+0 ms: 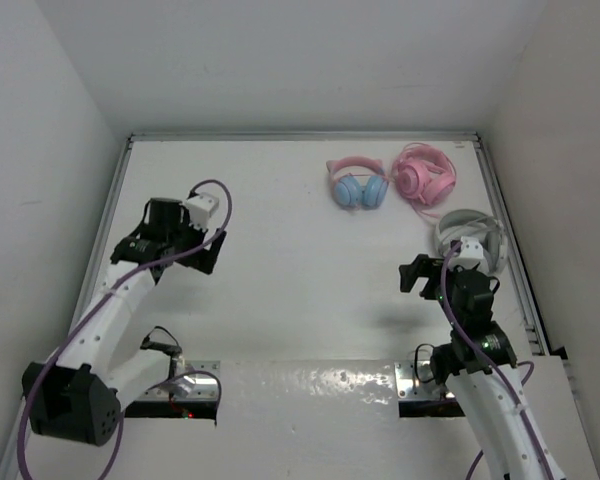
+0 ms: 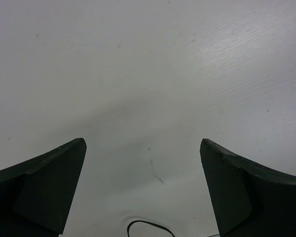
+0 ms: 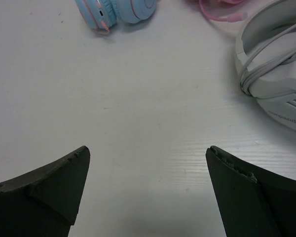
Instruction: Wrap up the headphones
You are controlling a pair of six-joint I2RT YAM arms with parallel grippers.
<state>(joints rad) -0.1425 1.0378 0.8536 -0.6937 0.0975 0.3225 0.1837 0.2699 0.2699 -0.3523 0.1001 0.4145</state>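
The headphones [image 1: 358,185], with light blue ear cups and a pink cat-ear headband, lie at the back right of the white table. Their cups show at the top of the right wrist view [image 3: 119,11]. My right gripper [image 1: 420,275] is open and empty, in front of them and a good way off; its jaws stand wide apart over bare table [image 3: 148,150]. My left gripper [image 1: 208,250] is open and empty at the left of the table, far from the headphones; in the left wrist view [image 2: 143,145] only bare table lies between its jaws.
All-pink headphones [image 1: 425,175] lie just right of the blue ones. White-grey headphones [image 1: 472,238] lie by the right wall, close to my right gripper, and show in the right wrist view [image 3: 276,74]. White walls enclose the table [image 1: 280,300]. A thin dark cable loop [image 2: 148,228] lies below my left gripper.
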